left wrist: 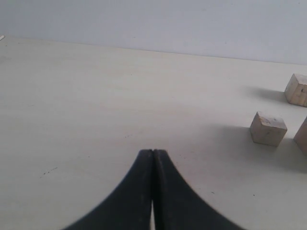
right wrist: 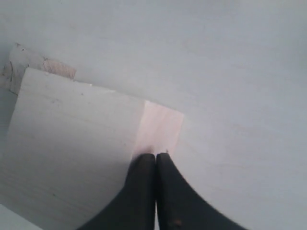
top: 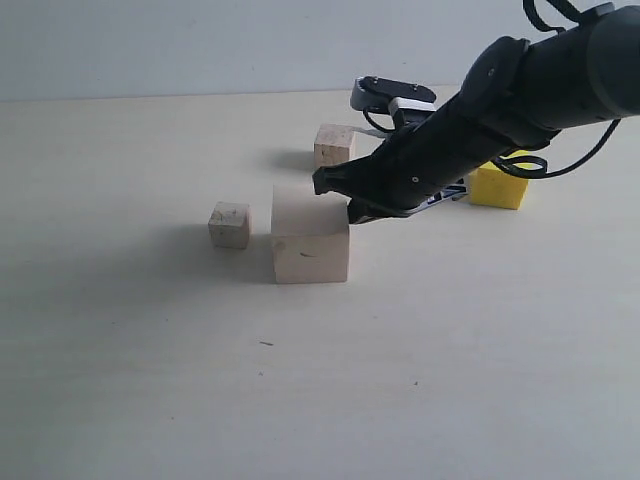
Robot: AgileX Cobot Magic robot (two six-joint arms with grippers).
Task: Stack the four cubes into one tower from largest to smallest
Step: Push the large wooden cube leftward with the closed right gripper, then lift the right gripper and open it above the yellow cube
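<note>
On the left of the desk (top: 300,400), out of the exterior view, the left tool (left wrist: 152,152) hangs well above bare surface. Its jaws are pressed fully together and grip nothing. The cubes lie well off to one side of it in its wrist view.

Next in the exterior view is a small speckled cube (top: 229,225) (left wrist: 267,128). It sits alone, upright, just beside the large pale cube (top: 310,235) and not touching it.

The large pale cube sits flat on the desk with nothing on top. The right tool (top: 336,196) (right wrist: 154,157) is at this cube's upper right edge, tips over the rim of the top face. Its jaws are closed tight and hold nothing. Whether the tips touch the wood cannot be told. In the right wrist view a small cube corner shows past the big cube's far corner, but which one is unclear.

Behind the big cube is the second small cube (top: 335,145) (left wrist: 297,89), apart from it and near the right arm (top: 520,90).

Farthest right is the yellow cube (top: 498,186), on the desk behind the arm, partly hidden and well apart from the tool tips.

All four cubes sit singly.
</note>
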